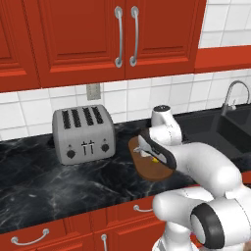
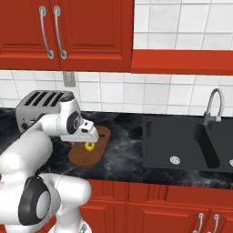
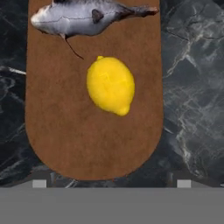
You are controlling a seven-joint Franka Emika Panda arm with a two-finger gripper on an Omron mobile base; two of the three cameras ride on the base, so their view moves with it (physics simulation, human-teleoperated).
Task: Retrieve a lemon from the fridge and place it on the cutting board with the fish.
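On the dark brown wooden oval cutting board (image 3: 65, 140) you will find the small bright yellow lemon (image 3: 110, 85) resting near the middle, on the wood and free of any grip. Beside it on the same board lies the slim silvery-grey fish (image 3: 83, 17), close to the lemon but not touching it. In the hand view, you look straight down on the lemon, which sits above and between the two small light grey finger tips (image 3: 39, 183) at the lower edge; the tips stand wide apart and hold nothing. In the right base view, the white arm's two-finger gripper (image 2: 88, 139) hangs directly over the board (image 2: 101, 136), with the lemon (image 2: 90, 145) showing just beneath it. In the left base view, the board (image 1: 147, 171) lies on the black marbled counter (image 1: 49, 181), just beside the silver four-slot toaster (image 1: 83, 133), and the lemon (image 1: 155, 159) peeks out under the hand.
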